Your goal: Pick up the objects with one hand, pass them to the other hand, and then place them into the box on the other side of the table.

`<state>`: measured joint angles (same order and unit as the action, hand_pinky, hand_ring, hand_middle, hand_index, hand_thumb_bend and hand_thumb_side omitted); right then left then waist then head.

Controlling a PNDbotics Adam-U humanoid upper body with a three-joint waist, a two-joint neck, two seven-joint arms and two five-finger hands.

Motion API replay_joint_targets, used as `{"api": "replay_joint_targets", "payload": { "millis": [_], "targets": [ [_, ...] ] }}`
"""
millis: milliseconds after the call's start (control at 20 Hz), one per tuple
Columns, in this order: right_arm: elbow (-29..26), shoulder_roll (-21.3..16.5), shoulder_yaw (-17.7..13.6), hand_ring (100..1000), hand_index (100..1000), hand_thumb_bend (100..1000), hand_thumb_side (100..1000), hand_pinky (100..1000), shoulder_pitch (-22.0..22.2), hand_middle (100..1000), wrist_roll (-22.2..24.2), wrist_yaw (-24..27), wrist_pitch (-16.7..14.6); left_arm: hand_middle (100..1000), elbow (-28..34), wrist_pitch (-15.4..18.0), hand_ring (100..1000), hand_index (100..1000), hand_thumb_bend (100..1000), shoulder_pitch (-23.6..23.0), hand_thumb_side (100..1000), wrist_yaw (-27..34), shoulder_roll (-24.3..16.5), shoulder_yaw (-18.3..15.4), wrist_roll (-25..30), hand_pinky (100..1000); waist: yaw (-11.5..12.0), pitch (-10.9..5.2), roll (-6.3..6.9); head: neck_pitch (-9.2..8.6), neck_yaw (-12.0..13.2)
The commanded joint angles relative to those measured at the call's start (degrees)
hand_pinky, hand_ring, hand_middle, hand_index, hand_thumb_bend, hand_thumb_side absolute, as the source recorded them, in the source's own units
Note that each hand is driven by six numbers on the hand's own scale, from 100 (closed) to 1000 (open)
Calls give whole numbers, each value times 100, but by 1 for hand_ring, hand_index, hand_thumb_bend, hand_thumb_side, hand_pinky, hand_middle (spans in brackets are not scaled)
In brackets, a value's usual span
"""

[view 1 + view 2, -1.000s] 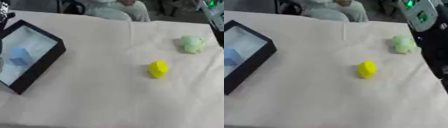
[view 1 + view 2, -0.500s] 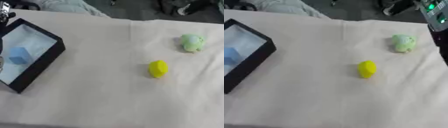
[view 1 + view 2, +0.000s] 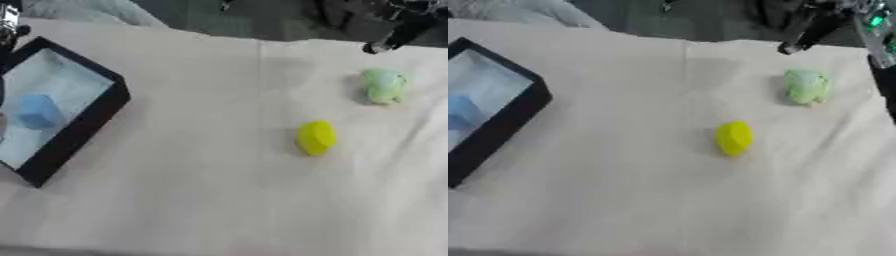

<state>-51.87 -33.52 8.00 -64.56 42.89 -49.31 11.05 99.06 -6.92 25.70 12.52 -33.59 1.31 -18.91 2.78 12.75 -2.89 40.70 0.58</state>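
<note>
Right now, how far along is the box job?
Done: one blue block lies in the black box at the left. In hand: nothing that shows; my right gripper is empty at the top right. Left: the yellow object and the pale green object, both on the cloth.

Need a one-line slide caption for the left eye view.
Blue block already in the black box at left; yellow object and green object wait on the cloth.
</note>
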Motion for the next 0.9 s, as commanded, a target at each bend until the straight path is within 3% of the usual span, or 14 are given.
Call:
{"api": "replay_joint_targets", "payload": {
  "millis": [50,500,900],
  "targets": [
    [257,-98,-170,933,908,434,266,968,-158,885,108,-280,-37,1000,58,5,1000,842,185,98,650,-26,-149,-56,22,852,-1,-201,-7,-41,-82],
    [1183,181,-293,943,915,487,242,970,-367,901,131,-683,-166,998,50,11,1000,838,181,120,650,-20,-92,-71,15,852,16,-182,37,-64,-348],
    [1926,428,-485,946,920,491,234,971,-561,909,-291,-1261,-35,996,40,3,1000,835,180,126,650,-12,-63,-66,19,852,41,-172,62,-97,-366]
  ]
}}
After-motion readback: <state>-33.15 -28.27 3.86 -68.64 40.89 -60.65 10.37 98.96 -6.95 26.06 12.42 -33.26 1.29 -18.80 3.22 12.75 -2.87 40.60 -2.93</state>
